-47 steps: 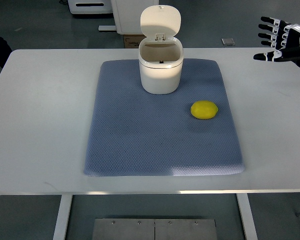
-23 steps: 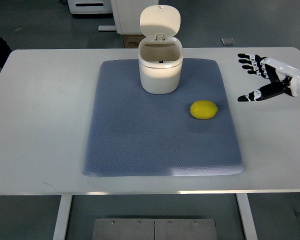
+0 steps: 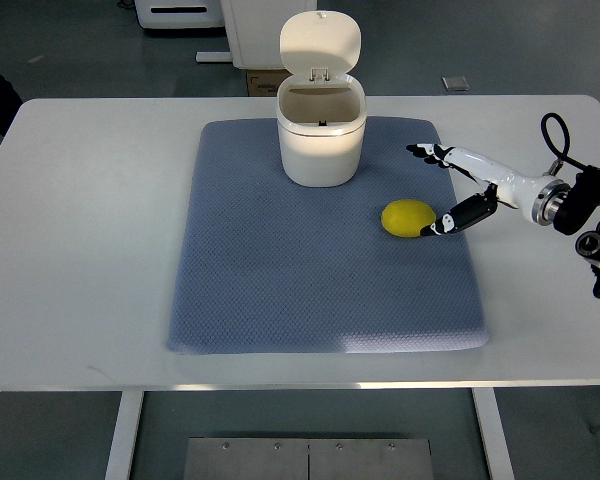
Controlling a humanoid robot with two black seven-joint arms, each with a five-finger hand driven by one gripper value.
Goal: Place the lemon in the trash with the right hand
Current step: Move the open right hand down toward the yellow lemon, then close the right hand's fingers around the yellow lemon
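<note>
Top view, and we're looking steeply down on a white table (image 3: 80, 250) with a blue-grey mat (image 3: 280, 270) spread across its middle. At the far end of the mat stands the white trash bin (image 3: 321, 140), upright, its flip lid (image 3: 320, 40) tipped back and wide open so the dark inside shows. The lemon (image 3: 408, 218) lies on the mat, on the right-hand part of it, nearer than the bin and well apart from it — bright yellow, lying on its side. Now the right hand (image 3: 470, 185) reaches in from the picture's right edge, the white forearm and black wrist joint trailing back over the bare table. The hand is spread: the fingers (image 3: 430, 152) stretch out over the mat's far right area, pointing toward the bin side, while the black-tipped thumb (image 3: 450, 222) drops low and sits just beside the lemon's right end — whether it actually touches the fruit I cannot tell from this angle. Nothing is in its grasp; the lemon rests free on the mat between thumb and open space. The left arm does not show at all. Beyond the table, the grey floor, a white cabinet base and a cardboard box behind the bin.
</note>
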